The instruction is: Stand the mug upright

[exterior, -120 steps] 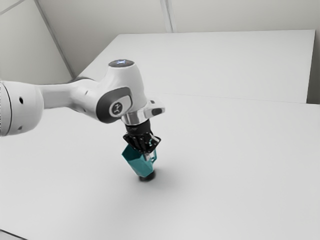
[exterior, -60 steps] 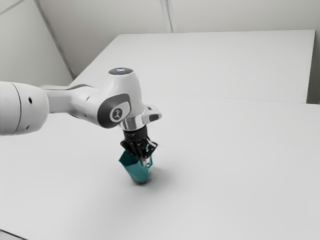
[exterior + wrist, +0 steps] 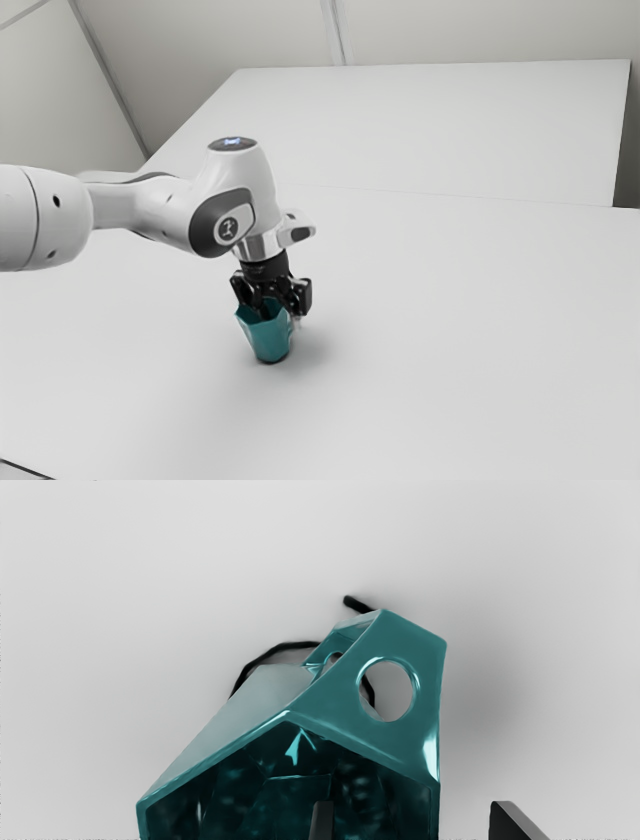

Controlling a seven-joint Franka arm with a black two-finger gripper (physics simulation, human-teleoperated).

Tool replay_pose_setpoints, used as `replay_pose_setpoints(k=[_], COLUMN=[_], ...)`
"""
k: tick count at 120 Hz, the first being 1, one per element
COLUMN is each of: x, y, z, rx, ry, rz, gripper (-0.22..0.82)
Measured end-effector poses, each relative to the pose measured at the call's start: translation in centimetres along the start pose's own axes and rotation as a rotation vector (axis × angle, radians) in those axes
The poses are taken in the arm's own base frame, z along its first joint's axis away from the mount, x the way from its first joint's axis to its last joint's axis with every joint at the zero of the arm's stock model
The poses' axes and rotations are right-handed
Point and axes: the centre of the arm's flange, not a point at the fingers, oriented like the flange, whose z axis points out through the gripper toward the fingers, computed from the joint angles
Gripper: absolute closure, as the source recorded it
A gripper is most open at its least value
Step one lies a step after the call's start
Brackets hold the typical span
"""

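1. Mug (image 3: 270, 342): teal, faceted, close to upright under the jaws, mouth facing up, base down at the counter (image 3: 450, 350); top looks to lean slightly toward the exterior view's left, can't tell if the base sits fully flat
2. Jaws: apart, pointing down at the mug; one finger (image 3: 322, 822) is inside the mouth, the other stands outside, with the mug's wall between them; a visible gap between the wall and the outer finger, so not clamped; can't tell if the inner finger touches the mug
3. Handle (image 3: 400, 640): teal, flat side with a round hole, on the mug's side toward the exterior view's right
4. Black curved line (image 3: 272, 649): thin, seen past the mug near its lower part, can't tell what it is
5. Arm (image 3: 155, 215): white, comes in from the exterior view's left, hand over the mug
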Motion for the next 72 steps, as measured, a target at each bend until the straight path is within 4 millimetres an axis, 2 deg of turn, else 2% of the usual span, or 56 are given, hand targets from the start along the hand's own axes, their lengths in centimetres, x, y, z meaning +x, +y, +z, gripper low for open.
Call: replay_pose_setpoints(k=[13,28,50,72], x=[-0.2,-0.6,-0.8,0.4], y=[-0.2,-0.6,-1.2,-0.8], z=[-1.4,-3.5,-7.4,-12.1], rx=[-0.008,-0.016,-0.034,-0.044], ry=[0.025,0.062,0.135,0.222], rz=[-0.002,-0.006,-0.011,0.017], gripper=[0.19,0.11,0.04,0.02])
